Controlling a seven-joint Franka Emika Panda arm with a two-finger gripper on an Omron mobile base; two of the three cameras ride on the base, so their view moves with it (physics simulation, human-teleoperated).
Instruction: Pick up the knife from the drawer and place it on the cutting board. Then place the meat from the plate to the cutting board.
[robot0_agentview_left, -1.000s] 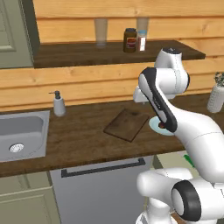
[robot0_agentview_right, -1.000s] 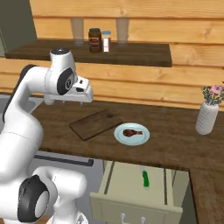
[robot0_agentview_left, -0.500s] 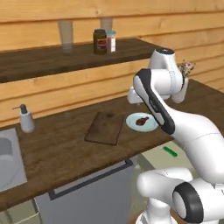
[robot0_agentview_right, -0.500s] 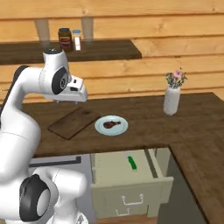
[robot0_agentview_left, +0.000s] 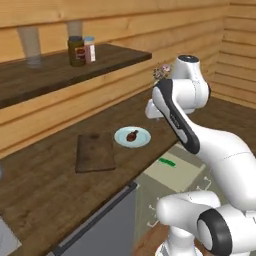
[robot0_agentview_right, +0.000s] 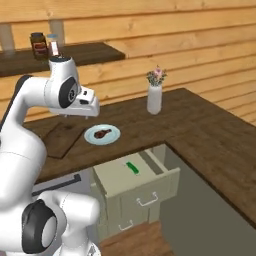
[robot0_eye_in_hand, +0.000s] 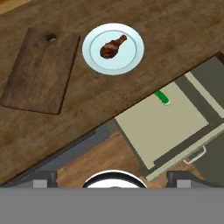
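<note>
One dark wooden tabletop (robot0_agentview_right: 210, 130) runs across the middle of the right base view and turns a corner toward the lower right; behind it the wall is pale horizontal wooden planks, and one dark shelf (robot0_agentview_left: 60, 67) sits in the upper left of the left base view. One drawer (robot0_agentview_right: 131, 176) stands pulled open below the tabletop edge, in the lower centre of the right base view, pale grey-green inside with thin metal handles on the fronts below it. One cutting board (robot0_eye_in_hand: 40, 70) lies flat in the upper left of the hand view, bare, its small hole at the upper end. One plate (robot0_eye_in_hand: 113, 48) lies just beside the board, top centre of the hand view, not touching it. One vase (robot0_agentview_right: 154, 98) with flowers stands on the tabletop in the upper centre of the right base view. On the shelf stand one dark jar (robot0_agentview_left: 76, 50) and one small white shaker (robot0_agentview_left: 89, 49) side by side, with one pale tumbler (robot0_agentview_left: 29, 46) further left and another just behind them. One piece of meat (robot0_eye_in_hand: 112, 46) rests in the middle of the plate. One knife (robot0_eye_in_hand: 162, 97) lies in the drawer near its back edge, right of centre in the hand view, only its green handle clear. The jaws (robot0_agentview_right: 88, 107) hang above the tabletop near the plate, holding nothing; how far open they are I cannot tell.
</note>
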